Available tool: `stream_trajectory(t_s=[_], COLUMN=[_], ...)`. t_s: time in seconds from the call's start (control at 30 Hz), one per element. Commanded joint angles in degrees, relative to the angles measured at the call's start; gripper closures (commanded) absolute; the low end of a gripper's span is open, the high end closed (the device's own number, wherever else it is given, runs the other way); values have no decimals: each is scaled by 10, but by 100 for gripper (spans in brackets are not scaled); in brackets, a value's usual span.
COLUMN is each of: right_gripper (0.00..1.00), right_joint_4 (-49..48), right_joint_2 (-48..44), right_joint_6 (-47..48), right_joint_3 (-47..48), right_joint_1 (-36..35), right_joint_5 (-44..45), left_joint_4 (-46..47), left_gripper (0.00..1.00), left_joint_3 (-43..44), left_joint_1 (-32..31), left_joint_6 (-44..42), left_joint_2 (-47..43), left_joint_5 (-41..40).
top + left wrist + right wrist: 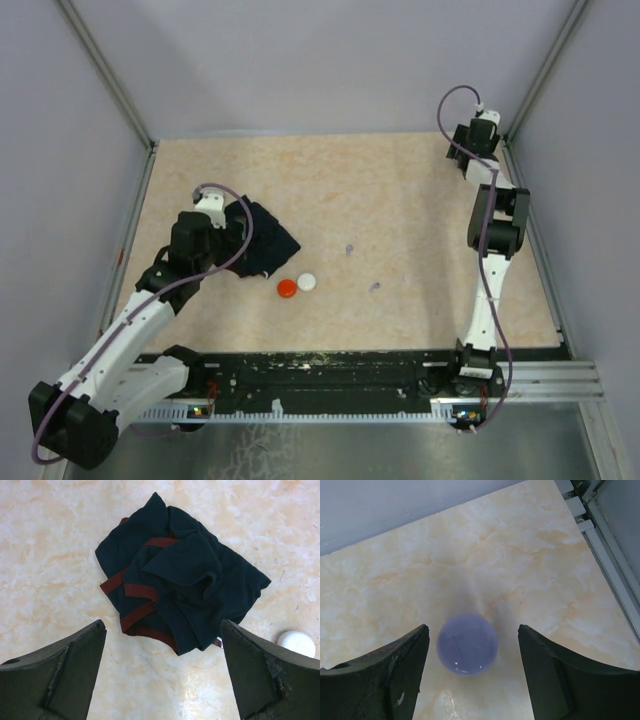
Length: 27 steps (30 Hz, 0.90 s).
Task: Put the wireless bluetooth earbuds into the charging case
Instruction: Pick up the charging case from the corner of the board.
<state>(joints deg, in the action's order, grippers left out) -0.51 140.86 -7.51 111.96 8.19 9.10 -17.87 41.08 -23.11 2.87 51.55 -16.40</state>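
Cloth [180,575] lies under spread left gripper [162,625]; right gripper [472,628] (unclenched) straddles lavender disc [467,644]

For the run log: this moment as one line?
left gripper: open over dark cloth | right gripper: open around lavender disc, gaps both sides | lavender earbuds: loose on table

Lab robot enclosure: plain grey walls [300,60], aluminium rails [110,75], marble-patterned tabletop [400,190].

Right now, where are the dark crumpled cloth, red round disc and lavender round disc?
Dark crumpled cloth [200,580], left wrist view, middle fold.
Red round disc [287,288], top view, centre.
Lavender round disc [467,644], right wrist view, centre.
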Motion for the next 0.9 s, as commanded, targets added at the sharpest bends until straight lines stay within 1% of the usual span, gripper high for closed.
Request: stream_trajectory(t_s=[0.0, 0.37, 0.47, 0.6, 0.7, 0.87], right_gripper=[30, 42, 48, 51, 54, 56], right_joint_4=[41, 53, 57, 58, 42, -1], right_joint_2=[30, 48, 52, 47, 16, -62], right_joint_6=[18, 23, 28, 35, 37, 34], right_joint_3=[70, 74, 80, 74, 34, -76], right_joint_1=[3, 3, 3, 3, 2, -10], right_joint_5=[-18, -20, -20, -28, -40, -65], left_joint_4=[22, 24, 24, 24, 24, 21], left_gripper=[1, 0, 0, 0, 0, 0], left_joint_3=[-4, -4, -5, -5, -5, -3], left_joint_1=[13, 22, 24, 27, 29, 32], left_joint_6=[-5, -5, -5, -4, -4, -4], left_joint_2=[2, 5, 5, 5, 4, -2], left_joint_5=[18, 33, 39, 46, 56, 82])
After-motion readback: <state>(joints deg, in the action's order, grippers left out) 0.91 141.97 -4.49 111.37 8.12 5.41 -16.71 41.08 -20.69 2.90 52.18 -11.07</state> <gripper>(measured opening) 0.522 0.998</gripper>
